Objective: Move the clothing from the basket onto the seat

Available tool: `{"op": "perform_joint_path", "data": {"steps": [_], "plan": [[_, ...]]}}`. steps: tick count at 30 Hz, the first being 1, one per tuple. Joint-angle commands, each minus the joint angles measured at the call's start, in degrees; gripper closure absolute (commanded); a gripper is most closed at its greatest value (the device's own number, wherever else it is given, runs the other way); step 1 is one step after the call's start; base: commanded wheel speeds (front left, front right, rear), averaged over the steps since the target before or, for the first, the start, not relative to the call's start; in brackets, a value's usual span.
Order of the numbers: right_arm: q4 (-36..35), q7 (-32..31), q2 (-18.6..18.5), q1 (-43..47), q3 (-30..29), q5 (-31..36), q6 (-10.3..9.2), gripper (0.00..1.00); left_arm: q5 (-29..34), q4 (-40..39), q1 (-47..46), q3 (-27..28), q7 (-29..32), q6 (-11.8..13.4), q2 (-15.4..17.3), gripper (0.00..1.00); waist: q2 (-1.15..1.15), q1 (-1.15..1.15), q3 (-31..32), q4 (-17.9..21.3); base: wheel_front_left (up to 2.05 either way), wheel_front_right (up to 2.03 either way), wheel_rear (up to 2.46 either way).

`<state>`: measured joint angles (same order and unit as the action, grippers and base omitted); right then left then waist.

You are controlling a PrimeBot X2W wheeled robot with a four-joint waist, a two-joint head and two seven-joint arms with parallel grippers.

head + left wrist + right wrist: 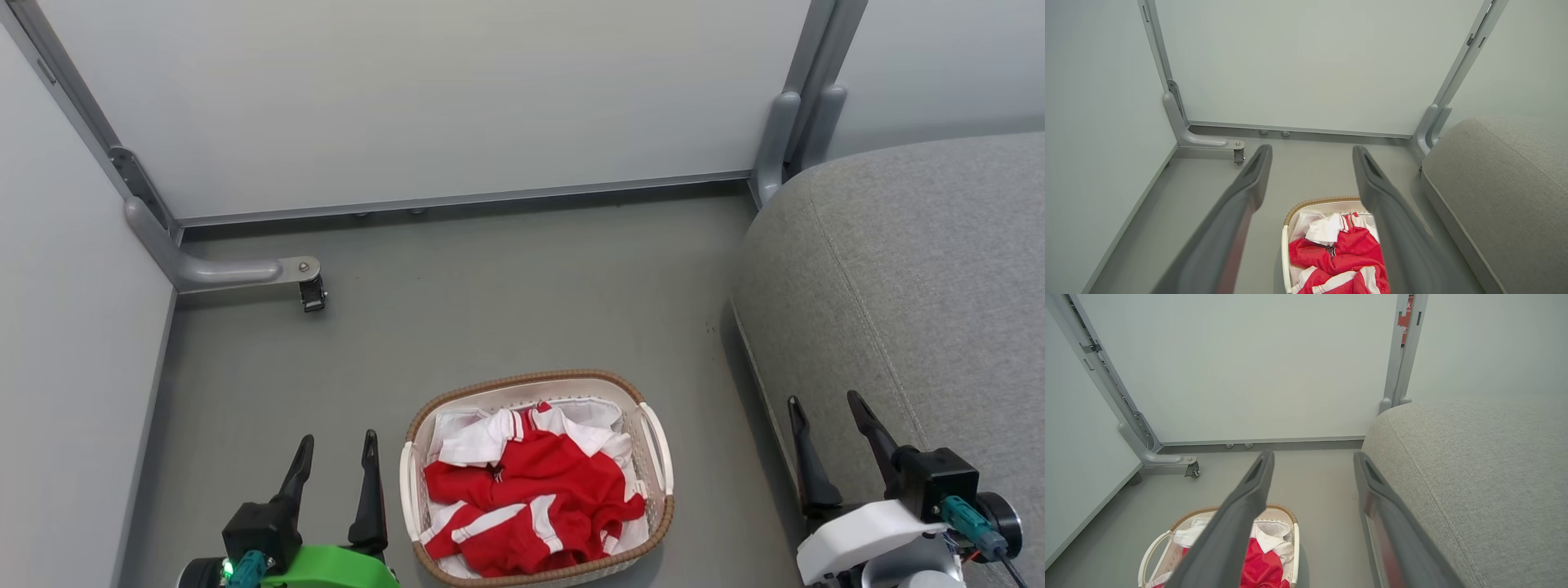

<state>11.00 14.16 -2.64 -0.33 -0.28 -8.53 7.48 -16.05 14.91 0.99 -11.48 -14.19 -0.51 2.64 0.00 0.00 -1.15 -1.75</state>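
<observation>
Grey floor (490, 286), left claw (337, 441) and right claw (823, 398) both wide open, empty.

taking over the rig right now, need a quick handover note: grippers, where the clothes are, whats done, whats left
Left gripper: open, empty, left of the basket.
Right gripper: open, empty, by the edge of the seat.
Clothing: red and white, bunched inside the basket on the floor, between the grippers.
Done: nothing moved yet.
Left: grasp the clothing, lift it out and put it on the seat at the right.
</observation>
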Motion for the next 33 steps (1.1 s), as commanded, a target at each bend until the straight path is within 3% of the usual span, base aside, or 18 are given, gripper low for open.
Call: {"op": "perform_joint_path", "data": {"steps": [1, 8, 33], "plan": [[-0.4, 0.5, -0.4, 0.8, 0.1, 1.1, 0.02, 0.0, 1.4, 0.0, 0.9, -0.2, -0.4, 0.3, 0.4, 0.0, 0.0, 0.0, 0.0, 0.0, 0.0, 0.0, 0.0], [-0.7, 1.1, -0.4, 1.0, 0.5, 3.7, 0.01, 0.0, 3.8, 0.2, 1.0, -0.7, -1.2, 0.6, 0.4, 0.0, 0.0, 0.0, -0.1, 0.0, 0.0, 0.0, 0.0], [-0.9, 1.1, -0.4, 1.3, 0.8, 3.1, 0.01, 0.0, 3.0, 1.0, 1.3, -1.0, -1.0, 0.3, 0.4, 0.0, 0.0, 0.0, 0.0, 0.4, 0.0, 0.0, 0.0]]}}
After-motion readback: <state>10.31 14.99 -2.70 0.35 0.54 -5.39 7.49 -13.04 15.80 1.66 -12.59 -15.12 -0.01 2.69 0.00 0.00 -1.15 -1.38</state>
